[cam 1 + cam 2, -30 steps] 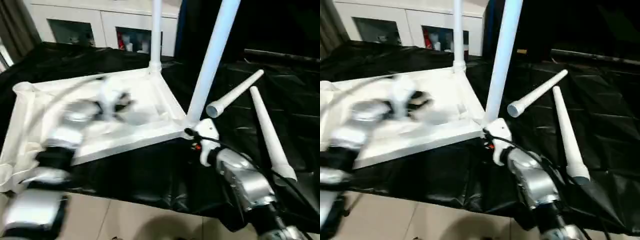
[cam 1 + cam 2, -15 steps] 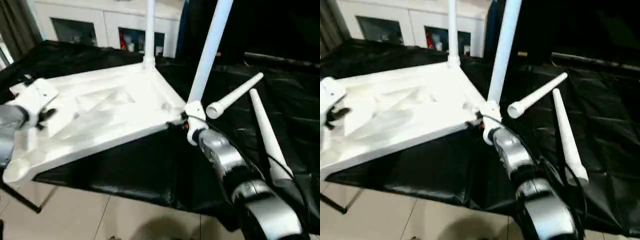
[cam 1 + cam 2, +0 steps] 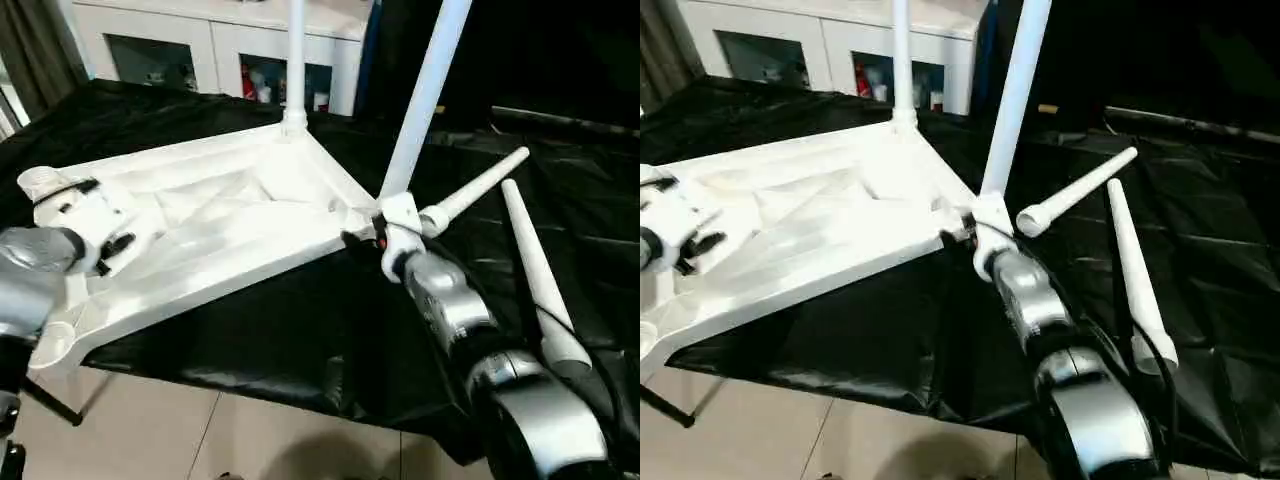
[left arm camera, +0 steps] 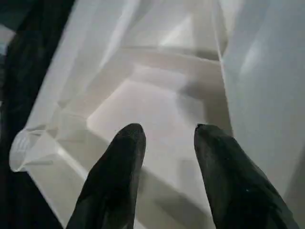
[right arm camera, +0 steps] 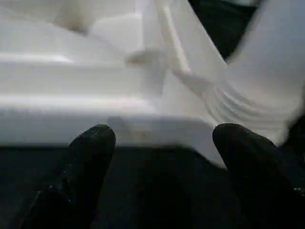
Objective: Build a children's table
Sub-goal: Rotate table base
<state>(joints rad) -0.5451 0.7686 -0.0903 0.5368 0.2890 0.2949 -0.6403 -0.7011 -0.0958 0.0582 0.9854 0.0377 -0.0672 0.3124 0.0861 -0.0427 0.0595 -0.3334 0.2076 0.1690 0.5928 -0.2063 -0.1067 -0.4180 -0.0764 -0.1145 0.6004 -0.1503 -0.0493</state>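
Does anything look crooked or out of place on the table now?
Yes. The white plastic table top lies upside down, and one fitted white tube leg leans, while the other stands straight.

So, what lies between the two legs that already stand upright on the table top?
Only the raised side rim of the table top, running from the far leg to the near leg; the left eye view shows it.

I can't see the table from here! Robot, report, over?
Both grippers open, left gripper over the top, right gripper at its corner. Two legs standing, two more lying loose. Nothing in the way.
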